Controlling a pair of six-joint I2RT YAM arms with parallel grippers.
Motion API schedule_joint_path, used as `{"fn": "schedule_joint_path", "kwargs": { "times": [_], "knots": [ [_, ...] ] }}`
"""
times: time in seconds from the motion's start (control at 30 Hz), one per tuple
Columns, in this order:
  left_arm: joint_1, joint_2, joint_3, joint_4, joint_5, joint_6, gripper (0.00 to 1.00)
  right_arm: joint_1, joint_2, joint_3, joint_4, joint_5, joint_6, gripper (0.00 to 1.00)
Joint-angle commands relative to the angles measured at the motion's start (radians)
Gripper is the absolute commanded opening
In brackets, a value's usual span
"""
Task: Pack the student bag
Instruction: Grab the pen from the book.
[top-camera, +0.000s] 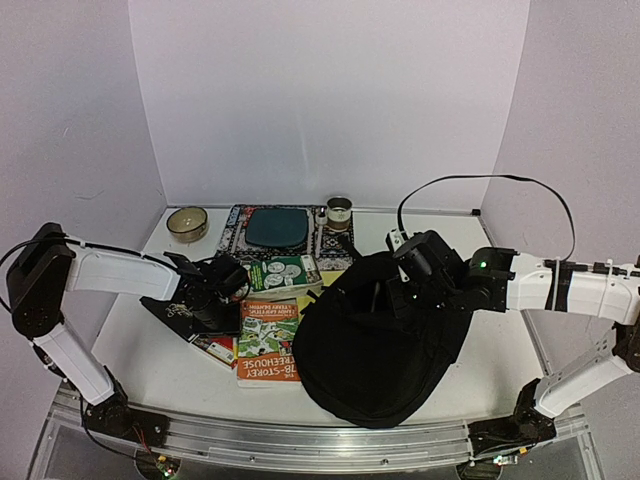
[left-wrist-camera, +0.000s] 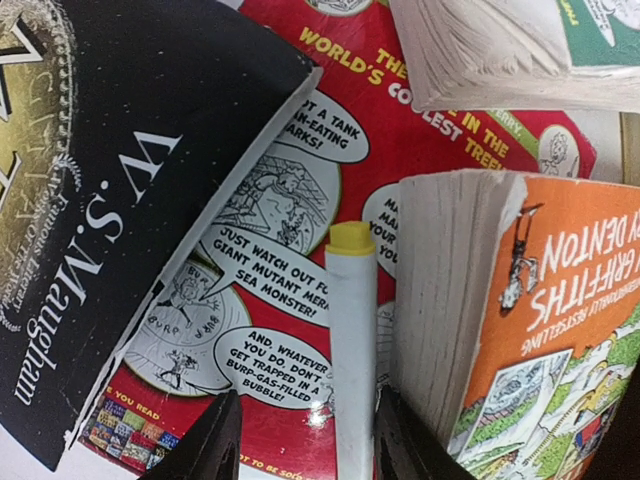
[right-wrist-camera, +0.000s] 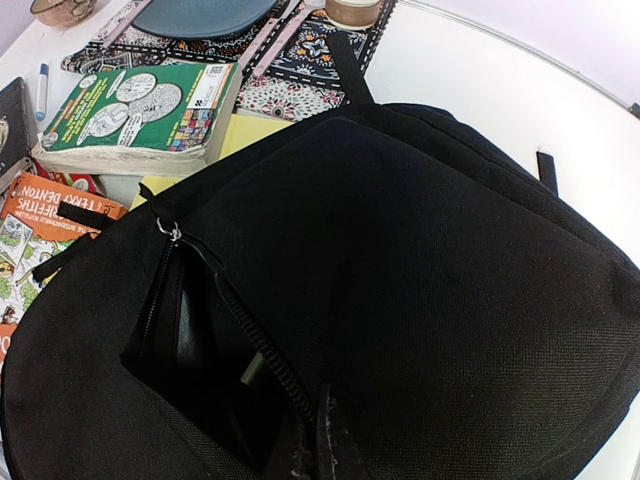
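The left end effector (left-wrist-camera: 307, 425) stands released, its fingers either side of a white marker pen with a yellow cap (left-wrist-camera: 350, 340) lying on a red comic-covered paperback book (left-wrist-camera: 420, 150). The right end effector (right-wrist-camera: 315, 450) is clenched at the zip opening of the large black fabric student bag (right-wrist-camera: 430, 280), which lies on the white tabletop (top-camera: 150, 350) to the right of that book.

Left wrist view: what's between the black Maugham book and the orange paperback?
A white marker with a yellow cap, on the red comic book, straddled by the open left claw. Left wrist view.
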Motion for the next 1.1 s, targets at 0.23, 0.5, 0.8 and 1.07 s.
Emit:
{"fn": "schedule_joint_path", "kwargs": {
  "times": [0.23, 0.5, 0.8, 1.07],
  "knots": [
    [0.004, 0.136, 0.067, -0.073, 0.035, 0.088, 0.37, 0.004, -0.021, 0.0, 0.006, 0.019, -0.001, 0.0],
    [0.004, 0.152, 0.086, -0.137, 0.034, 0.123, 0.19, 0.004, -0.019, 0.01, 0.006, 0.027, -0.008, 0.0],
    [0.004, 0.049, 0.127, -0.142, 0.036, 0.125, 0.03, 0.004, -0.019, 0.015, 0.006, 0.027, -0.009, 0.0],
    [0.005, -0.037, 0.14, -0.149, 0.004, 0.114, 0.0, 0.005, -0.026, 0.02, 0.006, 0.026, -0.009, 0.0]
  ]
}}
